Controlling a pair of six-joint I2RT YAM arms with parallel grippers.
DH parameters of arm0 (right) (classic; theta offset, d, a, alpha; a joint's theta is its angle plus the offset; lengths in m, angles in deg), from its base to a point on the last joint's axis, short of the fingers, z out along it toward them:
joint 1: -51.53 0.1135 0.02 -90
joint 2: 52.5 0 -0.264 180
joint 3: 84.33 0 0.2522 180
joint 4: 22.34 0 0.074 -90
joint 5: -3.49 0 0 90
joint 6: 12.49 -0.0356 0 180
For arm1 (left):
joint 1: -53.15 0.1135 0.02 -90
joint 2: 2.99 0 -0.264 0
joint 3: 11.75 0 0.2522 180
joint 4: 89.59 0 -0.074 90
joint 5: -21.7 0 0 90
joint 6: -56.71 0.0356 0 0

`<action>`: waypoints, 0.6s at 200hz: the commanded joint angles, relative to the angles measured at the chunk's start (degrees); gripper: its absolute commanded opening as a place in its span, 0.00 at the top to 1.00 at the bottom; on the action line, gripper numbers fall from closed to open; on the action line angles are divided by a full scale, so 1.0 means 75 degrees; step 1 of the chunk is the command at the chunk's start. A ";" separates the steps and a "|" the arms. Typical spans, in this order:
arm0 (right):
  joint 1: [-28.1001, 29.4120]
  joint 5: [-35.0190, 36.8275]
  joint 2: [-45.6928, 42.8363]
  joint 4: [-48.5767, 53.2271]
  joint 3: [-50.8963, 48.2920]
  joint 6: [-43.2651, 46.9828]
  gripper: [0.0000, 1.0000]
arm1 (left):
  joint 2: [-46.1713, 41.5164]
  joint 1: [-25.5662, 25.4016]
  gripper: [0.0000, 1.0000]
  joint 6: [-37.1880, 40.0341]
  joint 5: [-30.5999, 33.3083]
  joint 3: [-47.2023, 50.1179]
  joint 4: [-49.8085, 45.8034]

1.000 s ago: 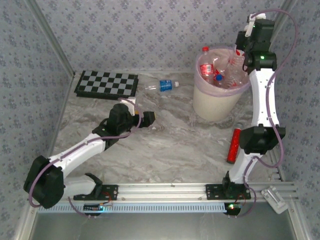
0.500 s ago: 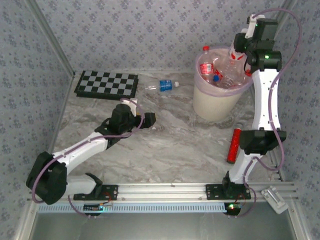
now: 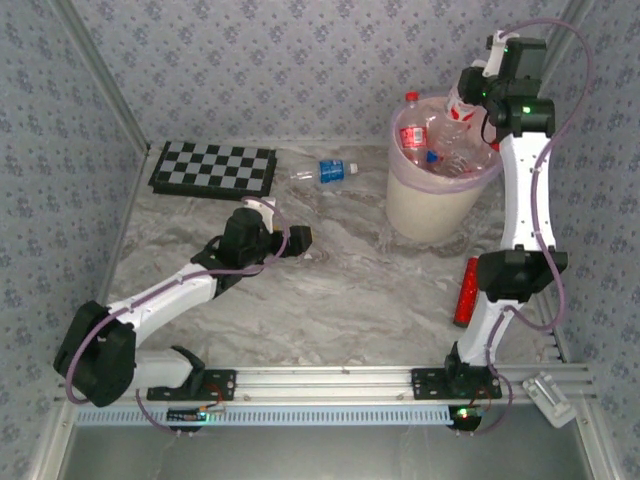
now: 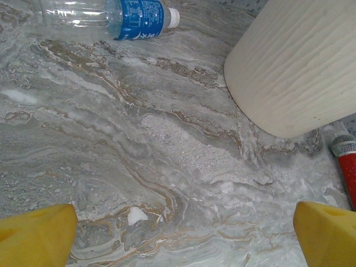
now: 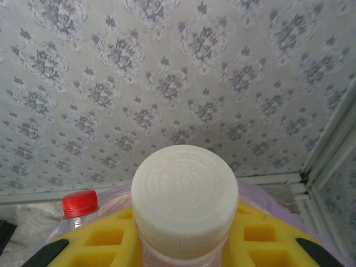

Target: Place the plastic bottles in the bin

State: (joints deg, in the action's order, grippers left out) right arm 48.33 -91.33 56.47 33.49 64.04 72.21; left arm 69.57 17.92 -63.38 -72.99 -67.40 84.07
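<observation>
At the upper right of the top view, the right fingers [image 5: 105, 240] are clenched on a white-cap bottle [image 3: 458, 108] and hold it just over the far rim of the bin [image 3: 430, 212]. The bin is full of bottles, and a red-cap bottle [image 3: 410, 100] stands up at its far left edge. Left of the bin, a blue-label bottle [image 3: 325, 171] lies on its side on the worktop [image 3: 350, 290], near the checkerboard [image 3: 213, 168]. The left fingers [image 4: 36, 233] are spread wide and grasp nothing. They are low over the worktop at centre left, well apart from this bottle. A red tube [image 3: 466, 292] lies at the right, beside the right arm.
</observation>
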 commanded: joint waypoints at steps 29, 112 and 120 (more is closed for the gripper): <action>-0.0051 -0.0584 0.0100 0.0059 0.0690 -0.0416 1.00 | 0.0125 0.0062 0.00 -0.0005 -0.0137 -0.0296 0.0029; 0.0430 0.0476 -0.0044 0.0245 -0.2437 0.0360 1.00 | 0.0153 0.0078 0.00 -0.0086 -0.0116 -0.0301 -0.0134; 0.0479 0.0529 -0.0002 0.0326 -0.2690 0.0355 1.00 | 0.0220 0.0074 0.00 -0.0144 -0.0090 -0.0388 -0.0267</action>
State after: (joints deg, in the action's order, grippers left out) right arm 50.32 -90.06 53.57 26.27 50.95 72.32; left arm 70.64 17.92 -63.40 -73.58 -68.08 84.05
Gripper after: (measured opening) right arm 0.308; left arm 0.997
